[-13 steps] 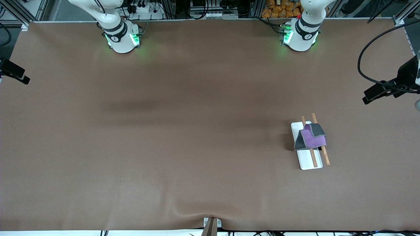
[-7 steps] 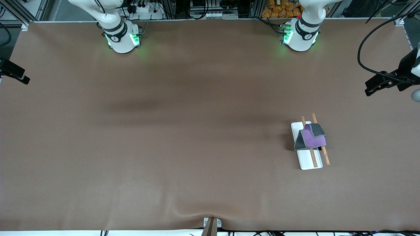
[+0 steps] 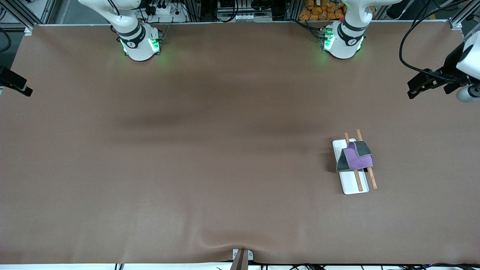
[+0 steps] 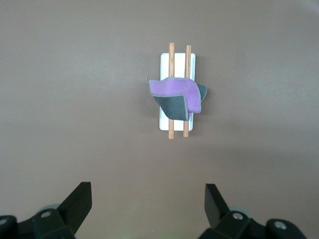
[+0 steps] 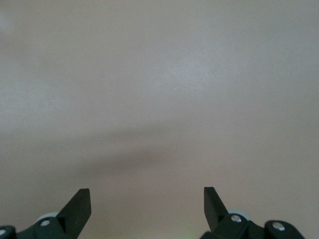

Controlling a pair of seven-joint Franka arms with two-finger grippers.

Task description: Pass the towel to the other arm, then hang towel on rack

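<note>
The towel, purple side up with dark grey flaps, hangs over the two brown rods of the rack, toward the left arm's end of the table. It also shows in the left wrist view, draped on the rack. My left gripper is open and empty, high up at the table's edge, well away from the rack; its jaws stand wide apart. My right gripper is open and empty over the edge at the right arm's end, and its wrist view shows only bare table.
The brown table cover has a small ripple near a camera mount at the front edge. Black cables hang by the left arm.
My left gripper has drawn away from the rack, toward the bases' side of the table. The towel, the rack and the right gripper have barely moved.
</note>
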